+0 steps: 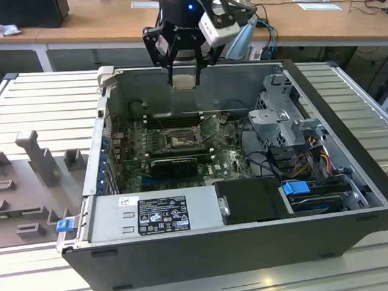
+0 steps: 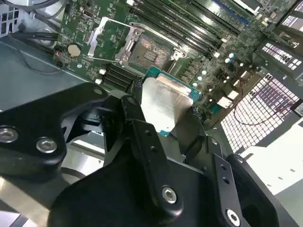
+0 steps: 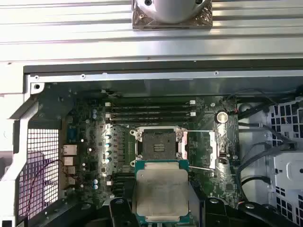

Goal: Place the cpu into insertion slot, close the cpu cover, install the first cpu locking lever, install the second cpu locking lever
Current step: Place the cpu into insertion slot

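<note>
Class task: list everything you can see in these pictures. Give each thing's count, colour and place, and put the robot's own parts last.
computer case: one, black and grey, open, on the ribbed metal table.
circuit board: one, green, on the case floor.
insertion slot: one, black, on the board, bare.
cpu cover: one, silver-grey, swung open beside the slot.
cpu: one, silver-grey, between the gripper's fingers above the case.
power supply: one, silver, at the case's near wall.
desk: one, wooden, behind the table.
gripper: one, black, shut on the cpu.
</note>
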Available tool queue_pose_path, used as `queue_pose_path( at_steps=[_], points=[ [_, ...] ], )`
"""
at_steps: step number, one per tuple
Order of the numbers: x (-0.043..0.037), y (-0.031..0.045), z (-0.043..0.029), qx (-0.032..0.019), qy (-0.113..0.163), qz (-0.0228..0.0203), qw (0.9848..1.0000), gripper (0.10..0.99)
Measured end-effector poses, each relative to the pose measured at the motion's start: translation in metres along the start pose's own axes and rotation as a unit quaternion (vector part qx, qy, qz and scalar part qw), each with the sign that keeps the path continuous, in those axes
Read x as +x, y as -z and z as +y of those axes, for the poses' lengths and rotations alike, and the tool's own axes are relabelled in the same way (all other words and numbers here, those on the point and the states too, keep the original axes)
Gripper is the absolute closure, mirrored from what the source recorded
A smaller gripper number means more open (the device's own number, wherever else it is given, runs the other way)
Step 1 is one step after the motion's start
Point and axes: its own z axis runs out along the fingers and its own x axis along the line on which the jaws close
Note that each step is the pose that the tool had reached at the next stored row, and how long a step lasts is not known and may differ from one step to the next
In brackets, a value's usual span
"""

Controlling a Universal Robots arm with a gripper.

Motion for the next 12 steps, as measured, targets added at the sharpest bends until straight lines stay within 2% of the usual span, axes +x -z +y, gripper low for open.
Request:
queue_pose_path(
  at_steps=[1, 2, 3, 6, 7, 8, 12],
  points=[
    [0.0000, 0.0000, 0.0000, -0.0001, -0.009, -0.0008, 1.0000, 0.557],
    [0.0000, -0.0001, 0.0000, -0.0005, -0.033, -0.0029, 0.9995, 0.557],
    [0.0000, -0.0002, 0.0000, -0.0006, -0.045, -0.0040, 0.9990, 0.557],
    [0.0000, -0.0006, -0.0001, -0.0006, -0.073, -0.0065, 0.9973, 0.557],
    [0.0000, -0.0007, -0.0001, -0.0007, -0.082, -0.0074, 0.9966, 0.557],
    [0.0000, -0.0009, -0.0001, -0.0008, -0.097, -0.0088, 0.9952, 0.557],
    [0.0000, -0.0012, -0.0001, -0.0013, -0.128, -0.0115, 0.9917, 0.557]
  ],
)
